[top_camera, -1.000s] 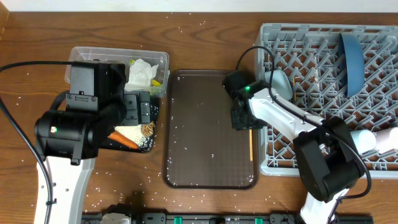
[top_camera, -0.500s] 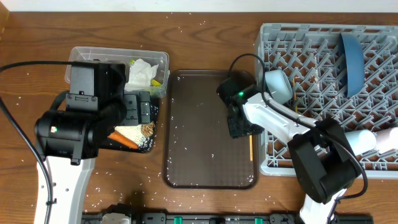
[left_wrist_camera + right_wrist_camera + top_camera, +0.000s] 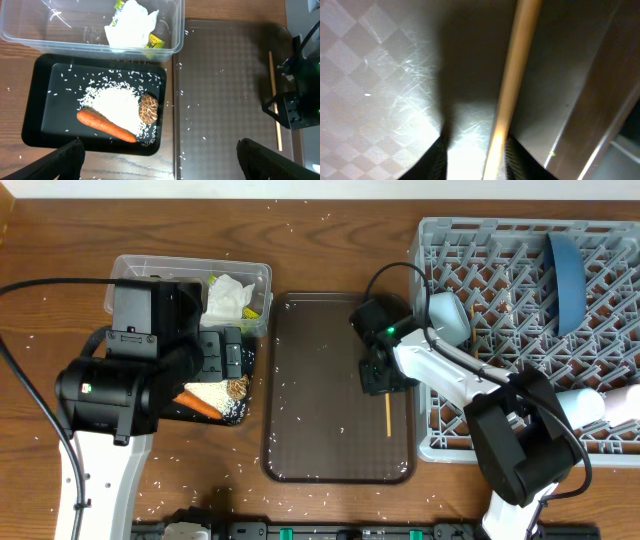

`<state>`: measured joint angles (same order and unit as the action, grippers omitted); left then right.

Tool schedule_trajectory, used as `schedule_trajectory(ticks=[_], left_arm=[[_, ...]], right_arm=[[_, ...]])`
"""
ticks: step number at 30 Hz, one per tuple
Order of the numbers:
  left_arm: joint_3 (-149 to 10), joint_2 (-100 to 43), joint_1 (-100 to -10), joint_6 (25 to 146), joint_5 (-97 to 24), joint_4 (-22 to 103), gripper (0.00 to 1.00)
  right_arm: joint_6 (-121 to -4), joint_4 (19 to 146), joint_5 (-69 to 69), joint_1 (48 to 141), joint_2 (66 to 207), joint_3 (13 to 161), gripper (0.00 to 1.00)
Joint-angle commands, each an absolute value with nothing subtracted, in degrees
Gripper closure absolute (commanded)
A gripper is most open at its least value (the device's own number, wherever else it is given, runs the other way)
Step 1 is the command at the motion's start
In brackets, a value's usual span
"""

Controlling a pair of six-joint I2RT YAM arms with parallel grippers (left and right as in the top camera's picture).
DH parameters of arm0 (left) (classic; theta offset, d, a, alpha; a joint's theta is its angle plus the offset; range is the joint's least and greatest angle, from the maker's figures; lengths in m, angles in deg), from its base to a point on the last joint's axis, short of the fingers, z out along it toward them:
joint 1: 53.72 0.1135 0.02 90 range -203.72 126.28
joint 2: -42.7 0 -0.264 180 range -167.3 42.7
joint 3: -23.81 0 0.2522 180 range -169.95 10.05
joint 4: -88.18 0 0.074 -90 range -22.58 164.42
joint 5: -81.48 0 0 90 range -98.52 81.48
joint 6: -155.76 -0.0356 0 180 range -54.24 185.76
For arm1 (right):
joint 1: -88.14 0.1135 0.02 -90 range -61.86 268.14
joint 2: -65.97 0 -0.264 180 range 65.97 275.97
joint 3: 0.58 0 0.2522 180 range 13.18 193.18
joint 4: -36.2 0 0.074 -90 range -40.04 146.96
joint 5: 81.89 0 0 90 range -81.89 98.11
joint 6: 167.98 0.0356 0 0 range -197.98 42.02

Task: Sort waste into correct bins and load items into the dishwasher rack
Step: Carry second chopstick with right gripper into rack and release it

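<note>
Waste sorting is reading as complete. The crumpled white tissue and the silver-foil and yellow-green wrapper are lying in the clear plastic rectangular tub at the far left of the worktop. The white rice, the small orange carrot piece and the brown food lump are lying in the shallow glossy black rectangular tray, just beside the tub on its near side.

Rack loading is partly done. The large square grey plastic dishwasher rack at the right is holding the large dark-blue round plate upright at its far side and the small light-blue cup at its left edge. A white cup and the pink cup are lying at its near right, partly behind the right arm.

One thin wooden chopstick is lying on the dark-brown serving tray, near its right edge, and is waiting to be loaded. A second chopstick cannot be located.

The right end effector is standing over the chopstick's middle with its jaws partly closed around it. Whether they are clamping it cannot be told. The left end effector is hanging wide open and empty above the black tray.

Only the overhead view is showing the rack contents. The left wrist view is separating the waste pieces that the left arm is partly covering from above. The right wrist view alone is showing the chopstick passing between the fingertips.
</note>
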<state>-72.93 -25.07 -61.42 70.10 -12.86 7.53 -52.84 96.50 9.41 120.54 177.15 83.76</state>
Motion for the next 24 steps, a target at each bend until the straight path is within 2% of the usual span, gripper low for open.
schedule_trajectory(ticks=[1, 4, 7, 14, 19, 24], left_arm=[[-73.43, -25.35, -61.51, 70.39, -13.06, 7.37, 0.02], [-73.43, -25.35, -61.51, 70.36, -13.06, 7.37, 0.02], [-73.43, -25.35, -61.51, 70.39, -13.06, 7.37, 0.02], [-73.43, -25.35, -61.51, 70.39, -13.04, 7.37, 0.02], [-73.43, -25.35, -61.51, 70.39, -13.06, 7.37, 0.02], [-73.43, -25.35, -61.51, 70.36, -13.06, 7.37, 0.02]], right_arm=[[-50.08, 96.66, 11.38, 121.22, 177.65, 82.39, 0.81], [-49.1, 96.26, 13.91, 120.76, 177.65, 82.39, 0.87], [-50.21, 95.13, 13.85, 120.28, 177.65, 82.39, 0.99], [-58.8, 98.73, 5.22, 120.19, 172.62, 87.76, 0.99], [-60.84, 103.04, 5.37, 118.53, 162.46, 94.45, 0.99], [-61.38, 106.06, 10.07, 112.17, 152.62, 96.77, 0.99]])
